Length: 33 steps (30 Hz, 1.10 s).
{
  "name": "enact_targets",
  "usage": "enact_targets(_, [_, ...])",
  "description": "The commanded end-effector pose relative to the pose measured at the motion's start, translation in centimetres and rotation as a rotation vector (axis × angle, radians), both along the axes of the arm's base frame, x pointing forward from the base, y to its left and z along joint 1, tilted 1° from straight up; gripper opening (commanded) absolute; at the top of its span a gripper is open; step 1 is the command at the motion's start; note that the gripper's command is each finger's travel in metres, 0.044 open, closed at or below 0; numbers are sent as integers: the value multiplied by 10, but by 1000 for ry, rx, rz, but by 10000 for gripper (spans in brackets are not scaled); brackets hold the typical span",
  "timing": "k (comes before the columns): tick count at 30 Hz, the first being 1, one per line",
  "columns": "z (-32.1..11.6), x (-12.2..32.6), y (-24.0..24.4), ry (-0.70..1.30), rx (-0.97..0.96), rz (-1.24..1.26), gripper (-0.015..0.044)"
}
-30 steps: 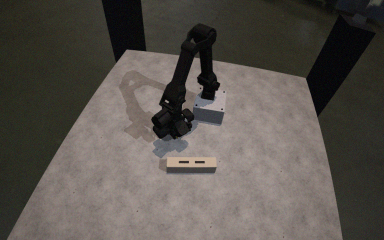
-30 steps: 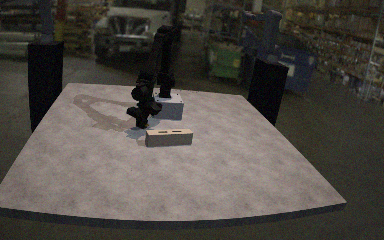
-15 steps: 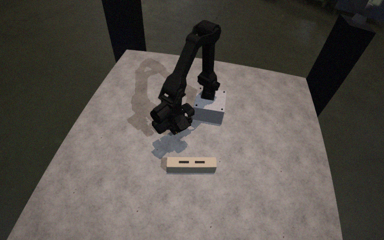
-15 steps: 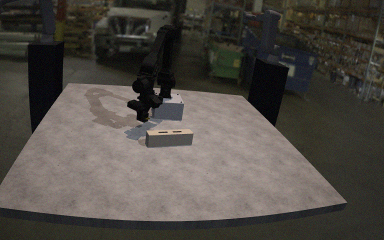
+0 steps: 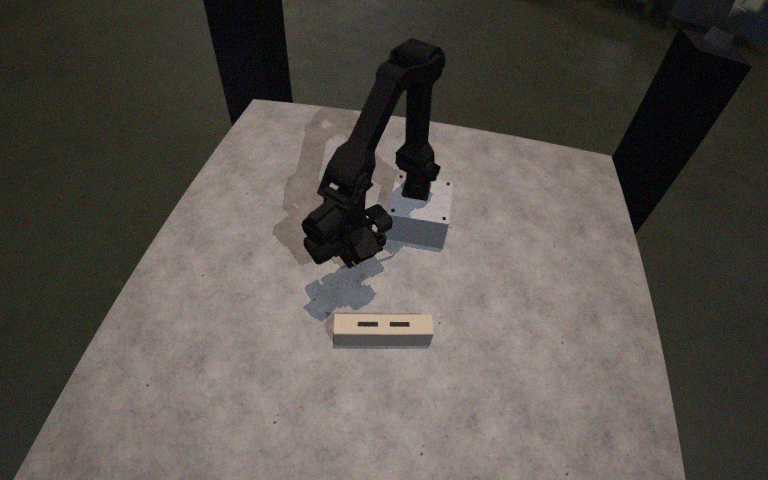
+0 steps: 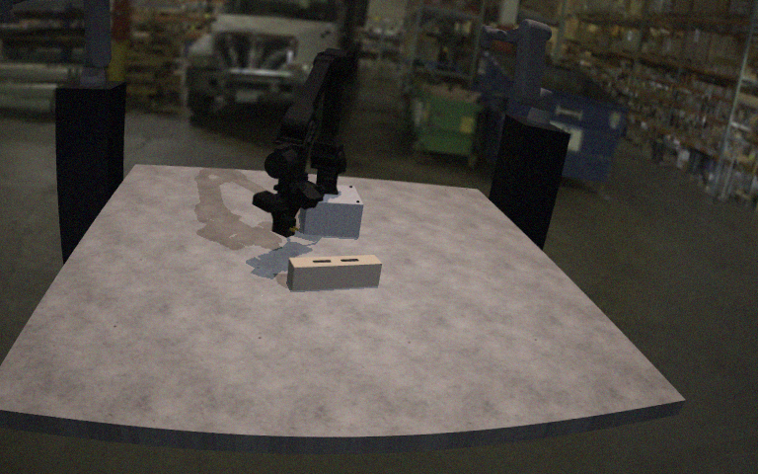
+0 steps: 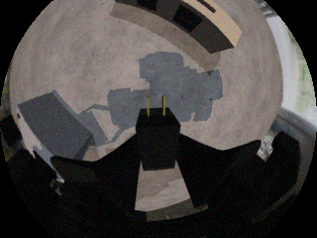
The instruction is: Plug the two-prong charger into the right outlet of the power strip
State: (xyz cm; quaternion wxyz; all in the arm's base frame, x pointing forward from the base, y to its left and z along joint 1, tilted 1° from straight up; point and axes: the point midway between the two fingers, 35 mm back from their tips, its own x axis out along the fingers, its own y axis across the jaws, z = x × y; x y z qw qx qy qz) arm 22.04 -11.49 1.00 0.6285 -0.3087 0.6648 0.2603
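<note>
My gripper [image 5: 353, 257] [image 6: 284, 227] [image 7: 156, 135] is shut on the black two-prong charger [image 7: 158, 139]. Its two yellow prongs [image 7: 155, 107] point down, away from the fingers. The prongs show as a small yellow tip in the top view [image 5: 355, 263] and the exterior view [image 6: 290, 228]. I hold the charger a little above the table, behind and left of the beige power strip [image 5: 382, 330] [image 6: 334, 272] [image 7: 173, 7]. The strip lies flat with two dark slots on top. The right outlet [image 5: 399, 324] [image 6: 349, 260] is empty.
The arm's grey base block [image 5: 421, 217] [image 6: 334, 213] [image 7: 50, 125] stands just behind and right of the gripper. Two black posts [image 5: 248, 50] [image 5: 673, 116] stand at the table's far corners. The table [image 5: 509, 367] ends on all sides.
</note>
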Motion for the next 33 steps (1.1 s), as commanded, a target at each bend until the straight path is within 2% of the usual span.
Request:
enact_targets(1, [-3,3,4,-3,5,-43,0])
enact_targets(33, [-27,25,34,-16,18,-388,0])
